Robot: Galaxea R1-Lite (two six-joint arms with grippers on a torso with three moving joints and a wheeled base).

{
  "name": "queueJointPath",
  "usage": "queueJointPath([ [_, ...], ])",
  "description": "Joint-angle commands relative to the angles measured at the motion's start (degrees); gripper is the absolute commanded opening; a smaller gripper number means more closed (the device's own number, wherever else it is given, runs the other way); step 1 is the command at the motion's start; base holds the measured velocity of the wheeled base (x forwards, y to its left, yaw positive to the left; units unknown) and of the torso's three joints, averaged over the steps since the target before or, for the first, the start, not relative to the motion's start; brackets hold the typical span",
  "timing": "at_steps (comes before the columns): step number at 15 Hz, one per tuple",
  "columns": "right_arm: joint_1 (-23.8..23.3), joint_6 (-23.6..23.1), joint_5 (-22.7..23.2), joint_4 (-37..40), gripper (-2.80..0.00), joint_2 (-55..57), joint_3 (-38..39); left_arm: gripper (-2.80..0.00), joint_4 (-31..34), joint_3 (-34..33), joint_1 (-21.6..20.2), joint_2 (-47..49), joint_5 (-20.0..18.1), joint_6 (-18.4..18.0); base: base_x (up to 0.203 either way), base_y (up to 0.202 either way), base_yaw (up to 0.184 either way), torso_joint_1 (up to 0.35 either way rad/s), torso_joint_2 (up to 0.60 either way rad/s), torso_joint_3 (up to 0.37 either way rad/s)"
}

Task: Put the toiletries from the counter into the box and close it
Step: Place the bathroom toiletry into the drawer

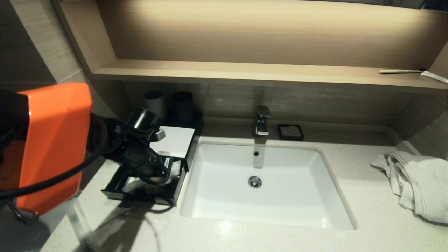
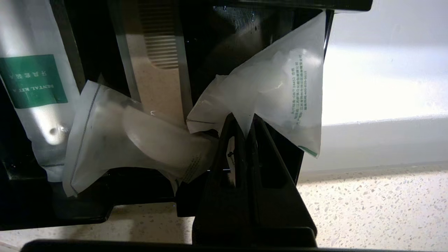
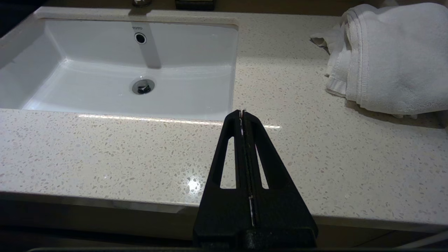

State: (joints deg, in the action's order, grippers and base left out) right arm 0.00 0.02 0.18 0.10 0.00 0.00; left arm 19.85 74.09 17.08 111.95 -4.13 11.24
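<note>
The box (image 1: 175, 140) stands left of the sink on the counter (image 1: 350, 210), its black drawer (image 1: 140, 196) pulled out. My left gripper (image 2: 245, 120) hangs over the drawer's sink-side corner, shut on the edge of a flat white plastic packet (image 2: 280, 87) with green print. That packet leans over the drawer's side wall. Inside the drawer lie a soft white wrapped bundle (image 2: 133, 140), a long white pack with a green label (image 2: 35, 87) and a sleeved comb (image 2: 157, 70). My right gripper (image 3: 242, 112) is shut on nothing above the counter's front edge, outside the head view.
The white sink (image 1: 259, 182) lies right beside the drawer, with a faucet (image 1: 262, 120) and black soap dish (image 1: 291, 132) behind it. Two dark cups (image 1: 183, 105) stand behind the box. A crumpled white towel (image 1: 416, 178) lies at the right. A toothbrush (image 1: 399, 71) rests on the wooden shelf.
</note>
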Motion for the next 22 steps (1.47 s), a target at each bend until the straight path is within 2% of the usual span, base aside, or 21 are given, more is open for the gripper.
queueJointPath([
  [1, 0.0, 0.0, 0.0, 0.0, -2.80, 0.0, 0.0, -2.80, 0.2, 0.8, 0.0, 1.1, 0.0, 0.1, 0.000, 0.000, 0.000, 0.000, 0.00, 0.000],
  [7, 0.0, 0.0, 0.0, 0.0, -2.80, 0.0, 0.0, -2.80, 0.6, 3.2, 0.0, 3.0, 0.2, 0.2, 0.000, 0.000, 0.000, 0.000, 0.00, 0.000],
  [17, 0.0, 0.0, 0.0, 0.0, -2.80, 0.0, 0.0, -2.80, -0.1, 3.4, 0.0, 4.1, 1.8, 0.1, 0.000, 0.000, 0.000, 0.000, 0.00, 0.000],
  [18, 0.0, 0.0, 0.0, 0.0, -2.80, 0.0, 0.0, 0.00, 0.2, 3.8, 0.0, 4.2, 1.8, 0.2, 0.000, 0.000, 0.000, 0.000, 0.00, 0.000],
  [22, 0.0, 0.0, 0.0, 0.0, -2.80, 0.0, 0.0, 0.00, 0.1, 4.0, -0.1, 3.9, 2.1, 0.2, 0.000, 0.000, 0.000, 0.000, 0.00, 0.000],
])
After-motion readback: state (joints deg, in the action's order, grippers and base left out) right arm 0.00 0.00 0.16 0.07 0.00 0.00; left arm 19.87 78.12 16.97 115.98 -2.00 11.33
